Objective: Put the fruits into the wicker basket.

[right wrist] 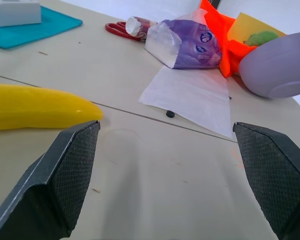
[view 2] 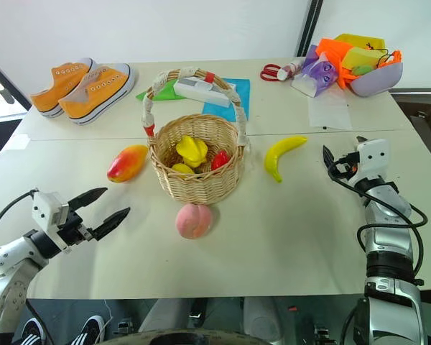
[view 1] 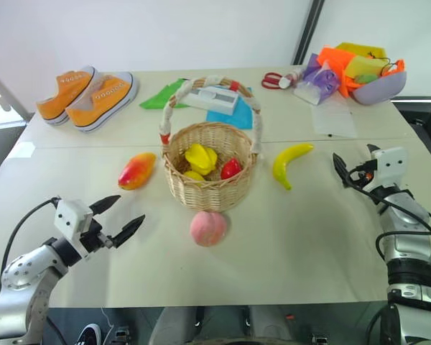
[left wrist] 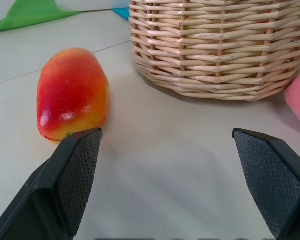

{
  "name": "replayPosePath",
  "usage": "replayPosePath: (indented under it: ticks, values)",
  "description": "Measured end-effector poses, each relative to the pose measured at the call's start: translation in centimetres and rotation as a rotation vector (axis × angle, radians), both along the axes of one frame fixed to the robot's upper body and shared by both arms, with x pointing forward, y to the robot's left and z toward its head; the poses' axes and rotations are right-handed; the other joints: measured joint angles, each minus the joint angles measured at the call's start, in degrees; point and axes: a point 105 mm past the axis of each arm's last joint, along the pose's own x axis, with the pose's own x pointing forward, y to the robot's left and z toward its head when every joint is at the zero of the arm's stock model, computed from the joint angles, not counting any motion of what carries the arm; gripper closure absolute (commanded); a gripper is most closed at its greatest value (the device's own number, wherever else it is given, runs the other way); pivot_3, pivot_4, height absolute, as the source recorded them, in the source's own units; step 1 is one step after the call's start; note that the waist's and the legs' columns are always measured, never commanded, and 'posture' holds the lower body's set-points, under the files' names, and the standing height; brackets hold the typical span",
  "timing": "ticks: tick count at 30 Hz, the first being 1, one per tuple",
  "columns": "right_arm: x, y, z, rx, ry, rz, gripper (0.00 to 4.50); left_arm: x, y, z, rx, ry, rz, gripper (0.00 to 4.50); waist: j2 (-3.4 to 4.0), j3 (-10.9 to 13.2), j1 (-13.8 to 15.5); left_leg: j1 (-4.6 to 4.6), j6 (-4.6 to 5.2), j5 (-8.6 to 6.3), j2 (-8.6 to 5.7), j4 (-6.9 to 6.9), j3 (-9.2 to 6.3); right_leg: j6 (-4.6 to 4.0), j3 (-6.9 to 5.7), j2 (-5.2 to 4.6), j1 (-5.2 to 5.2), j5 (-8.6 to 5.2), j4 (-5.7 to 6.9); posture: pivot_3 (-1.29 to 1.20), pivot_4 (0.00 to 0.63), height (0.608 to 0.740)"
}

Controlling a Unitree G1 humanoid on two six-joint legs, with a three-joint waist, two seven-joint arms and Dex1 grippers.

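Yellow & red toy fruits (view 1: 201, 159) already in round tan wicker basket (view 1: 210, 188); oval orange-red mango (view 1: 136, 170) left, pink peach (view 1: 208, 228) near, curved yellow banana (view 1: 290, 164) right still on table (view 1: 294, 244); left hand (view 1: 121, 217) & right hand (view 2: 329, 162) both spread, empty.

my pincer fingers (left wrist: 75, 175) are black with a crosshatch grip. tan wicker basket (view 1: 210, 176) with yellow and red pieces, mango (view 1: 136, 170) fades red to orange-yellow, peach (view 1: 208, 228) pink, banana (view 1: 291, 162) plain yellow, sneakers (view 1: 90, 95) orange with white soles
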Motion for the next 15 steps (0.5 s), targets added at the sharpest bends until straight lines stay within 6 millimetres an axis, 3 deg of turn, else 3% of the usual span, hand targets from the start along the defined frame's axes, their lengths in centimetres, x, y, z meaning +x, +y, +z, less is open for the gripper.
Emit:
replayPosePath:
  ticks: [8, 15]
  values:
    - [0.1, 0.1, 0.1, 0.0, -0.003, 0.002, 0.05, 1.2, -0.4, 1.3, 0.0, -0.08, -0.005, 0.0, 0.0, 0.0, 0.1, 0.0, 0.01, 0.0, -0.02, 0.01, 0.0, 0.0, 0.0, -0.01, 0.02, 0.0, -0.01, 0.0, 0.15, 0.74]
    - [-0.3, 0.1, -0.2, -0.003, 0.007, 0.002, 0.05, 1.2, -1.3, 1.2, -0.025, -0.087, -0.067, 0.0, 0.0, 0.0, 0.1, 0.0, 0.0, 0.0, 0.01, 0.0, 0.0, 0.0, 0.0, 0.01, 0.01, 0.0, -0.01, 0.0, 0.15, 0.74]
